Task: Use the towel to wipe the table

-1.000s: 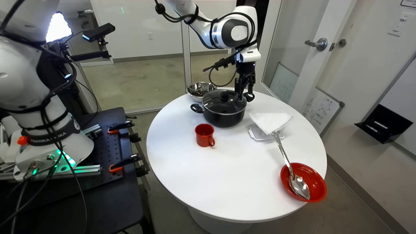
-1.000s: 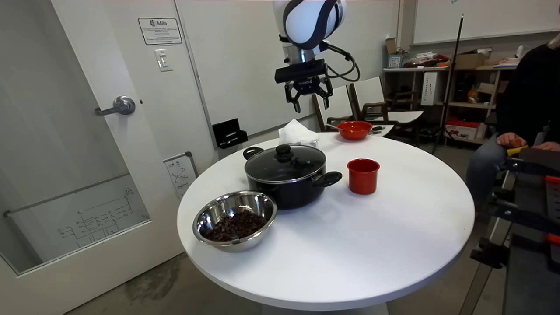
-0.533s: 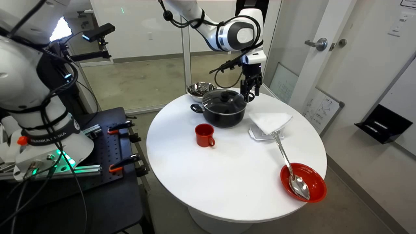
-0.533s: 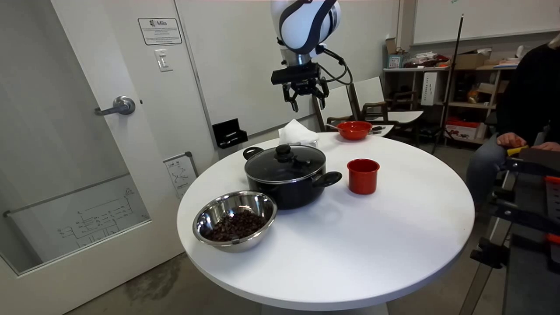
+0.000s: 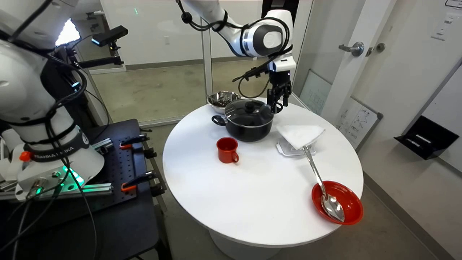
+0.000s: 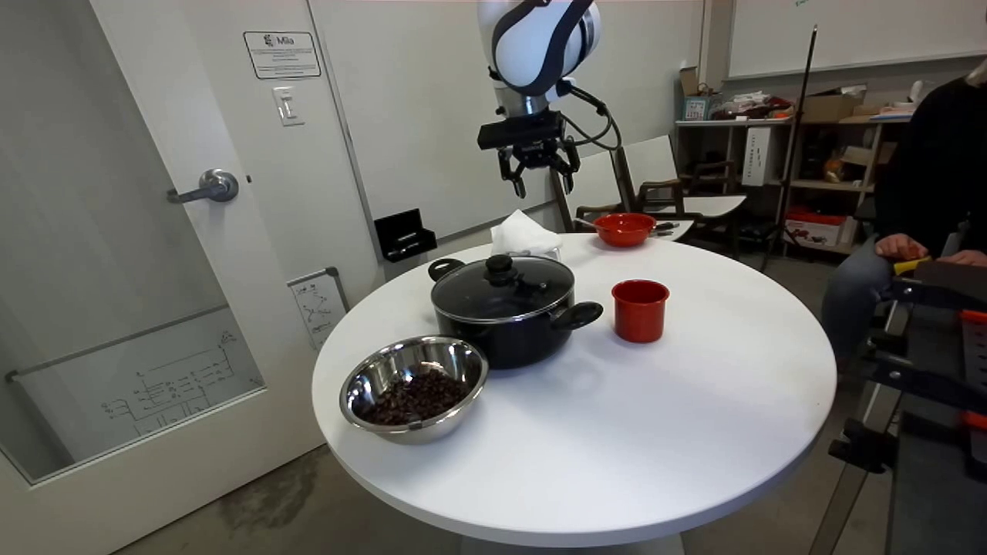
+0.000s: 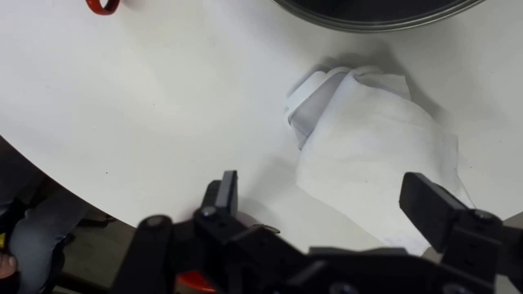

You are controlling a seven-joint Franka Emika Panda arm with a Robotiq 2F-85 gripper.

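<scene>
While the end effector (image 6: 544, 191) hangs spread wide, holding nothing, the towel (image 5: 300, 135) (draped over a pale container (image 5: 287, 148)) lies between one and two o'clock on the table (image 5: 238, 198) in an exterior view.

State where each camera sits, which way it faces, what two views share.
In an exterior view: sits nearest the red bowl, looks down across the table toward the pot; robot base, arm and tool show.
In an exterior view: sits nearest the steel bowl, looks across the pot toward the red bowl; arm's end and tool show.
Wrist view: sits on the wrist, looks down at the towel; tool's fingers show, spread.
Both exterior views share the red mug, pot, bowls and towel.
</scene>
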